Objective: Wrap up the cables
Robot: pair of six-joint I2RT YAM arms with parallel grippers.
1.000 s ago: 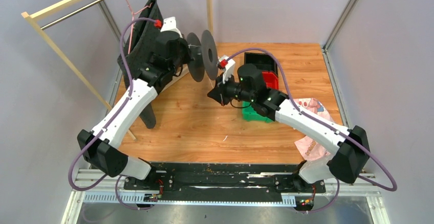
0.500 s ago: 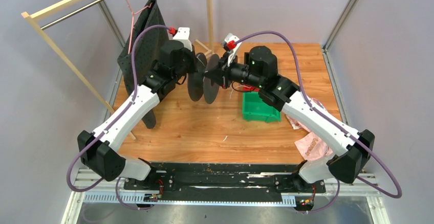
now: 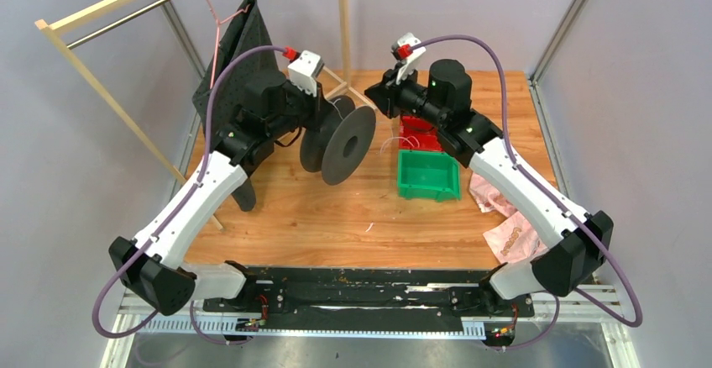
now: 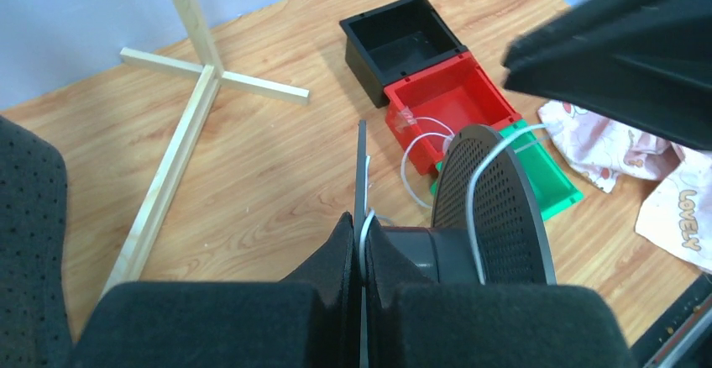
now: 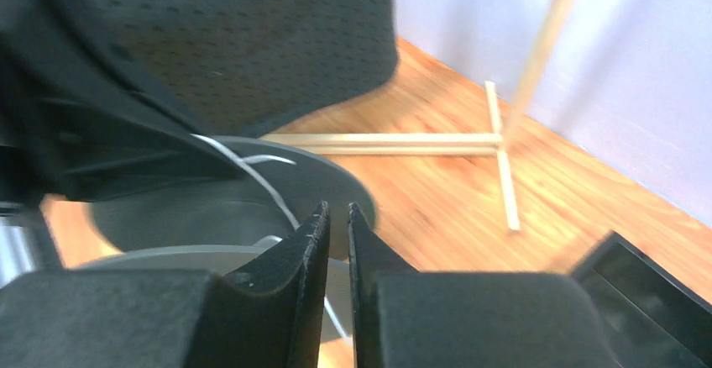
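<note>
White cable [image 4: 469, 196], spool [image 4: 508, 217] to red bin [image 4: 453, 91]; left fingers [image 4: 327, 263] gripping spool, right fingers [image 5: 301, 254] parted.

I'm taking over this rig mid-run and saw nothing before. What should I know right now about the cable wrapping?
Left gripper: shut on a flange of the black spool.
Right gripper: raised beside the spool, jaws a sliver apart. I cannot tell whether they pinch the cable.
Cable: white, draped over the spool, with loose loops trailing to the red bin.
Done: the cable is started on the spool. How many turns cannot be told.
To do: wind in the loose loops.
</note>
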